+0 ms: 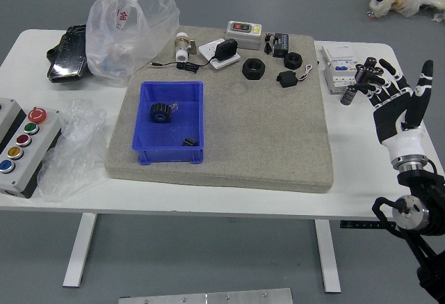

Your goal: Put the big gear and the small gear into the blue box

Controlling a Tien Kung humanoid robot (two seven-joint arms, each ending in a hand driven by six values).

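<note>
The blue box (167,156) stands on the left part of the beige mat. Inside it, a larger black gear (160,113) lies toward the upper left, and a smaller black piece (190,142), perhaps the small gear, lies near the lower right corner. My right hand (398,94) is over the table's right edge, far from the box, fingers spread and holding nothing. The left arm is out of view.
Black rings, a cable, adapters and small boxes line the back of the mat (278,151). Dark cylinders (348,96) and white boxes (340,67) stand close to my right hand. Plastic bags (128,29) and a button panel (31,149) are at the left.
</note>
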